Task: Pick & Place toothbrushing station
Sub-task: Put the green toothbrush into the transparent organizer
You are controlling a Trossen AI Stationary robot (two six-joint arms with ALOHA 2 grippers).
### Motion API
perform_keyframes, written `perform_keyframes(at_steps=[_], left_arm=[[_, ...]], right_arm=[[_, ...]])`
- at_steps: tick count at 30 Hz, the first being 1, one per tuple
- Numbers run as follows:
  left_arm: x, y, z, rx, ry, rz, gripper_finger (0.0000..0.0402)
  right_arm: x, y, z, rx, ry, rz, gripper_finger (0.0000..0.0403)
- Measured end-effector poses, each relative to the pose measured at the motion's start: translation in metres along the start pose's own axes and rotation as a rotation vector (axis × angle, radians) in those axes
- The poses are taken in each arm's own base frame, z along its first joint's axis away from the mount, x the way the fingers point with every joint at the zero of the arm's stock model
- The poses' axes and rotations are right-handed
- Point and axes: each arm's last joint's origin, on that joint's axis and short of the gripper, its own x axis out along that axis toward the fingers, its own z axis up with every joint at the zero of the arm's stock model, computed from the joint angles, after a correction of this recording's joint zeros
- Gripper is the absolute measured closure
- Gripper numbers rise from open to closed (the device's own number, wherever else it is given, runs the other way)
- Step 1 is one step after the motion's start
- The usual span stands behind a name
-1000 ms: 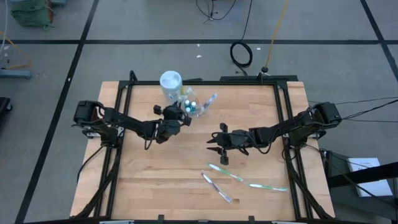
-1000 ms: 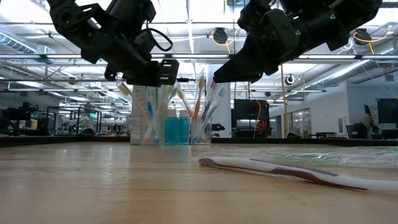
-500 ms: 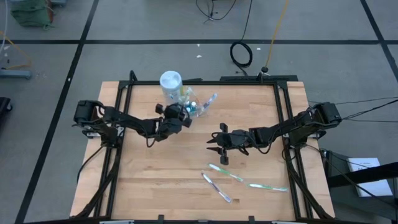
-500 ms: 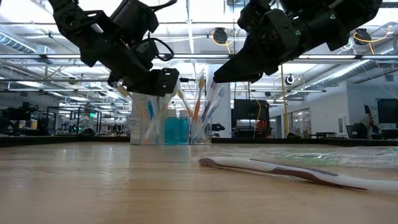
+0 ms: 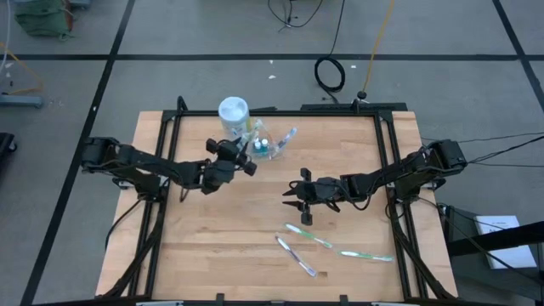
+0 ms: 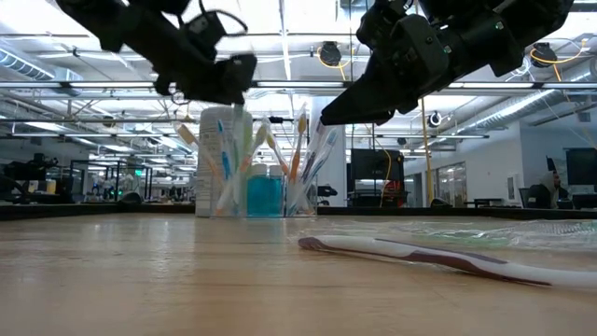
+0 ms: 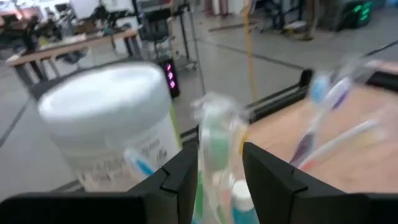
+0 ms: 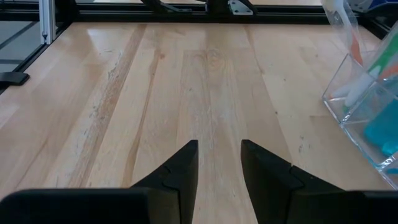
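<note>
The clear holder (image 5: 265,144) is standing near the far edge of the worktop (image 5: 212,246), just beside a white-lidded canister (image 5: 233,111), with brushes sticking out of it and small blue bottles inside. Three more toothbrushes (image 5: 308,235) are lying loose on the near right part of the worktop, well apart from the holder.

The left end effector (image 5: 235,155) is hanging just beside the holder, on its near side. In its wrist view the fingers (image 7: 184,177) are standing apart with nothing clamped between them, the holder's contents showing through the gap. So, by my reading, it is sitting at the holder between steps: either just done with a drop or lining up on something inside. Which one, I cannot tell.

The right end effector (image 5: 299,197) is hovering over bare wood at mid-worktop, between the holder and the loose brushes, fingers (image 8: 180,168) spread and empty.

The next move probably calls for a low, flat pinch on one of the slim loose brushes, then tipping it upright to clear the crowded holder rim.
</note>
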Motion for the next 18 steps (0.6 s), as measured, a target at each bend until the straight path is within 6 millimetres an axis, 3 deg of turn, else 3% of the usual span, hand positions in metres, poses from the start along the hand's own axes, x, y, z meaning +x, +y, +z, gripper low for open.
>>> perform_keyframes(at_steps=[7, 12, 18], left_arm=[[-0.025, 0.000, 0.017, -0.004, -0.048, -0.082, 0.0268], [-0.042, -0.008, 0.015, 0.015, -0.053, -0.165, 0.0268], [-0.056, -0.019, 0.011, 0.024, -0.010, -0.411, 0.0268]], right_arm=[[0.000, 0.000, 0.000, 0.046, 0.003, 0.000, 0.0291], [0.000, 0.000, 0.000, 0.049, 0.003, 0.006, 0.0291], [-0.001, 0.007, -0.004, 0.079, 0.058, 0.166, 0.0293]])
